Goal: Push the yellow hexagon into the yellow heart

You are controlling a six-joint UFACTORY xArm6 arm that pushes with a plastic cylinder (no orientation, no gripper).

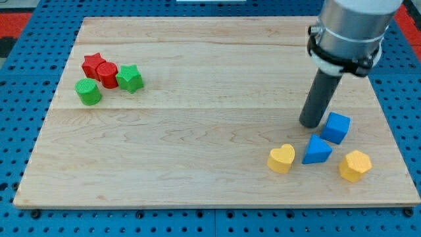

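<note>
The yellow hexagon (355, 165) lies near the board's lower right corner. The yellow heart (281, 158) lies to its left, with a blue triangle (317, 151) between them. A blue cube (336, 127) sits just above the triangle. My tip (310, 124) rests on the board just left of the blue cube, above the triangle and up-right of the heart. It touches neither yellow block.
A red star (93, 64), a red cylinder (107, 75), a green star (129, 78) and a green cylinder (88, 91) cluster at the view's upper left. The wooden board (197, 131) lies on a blue pegboard surface.
</note>
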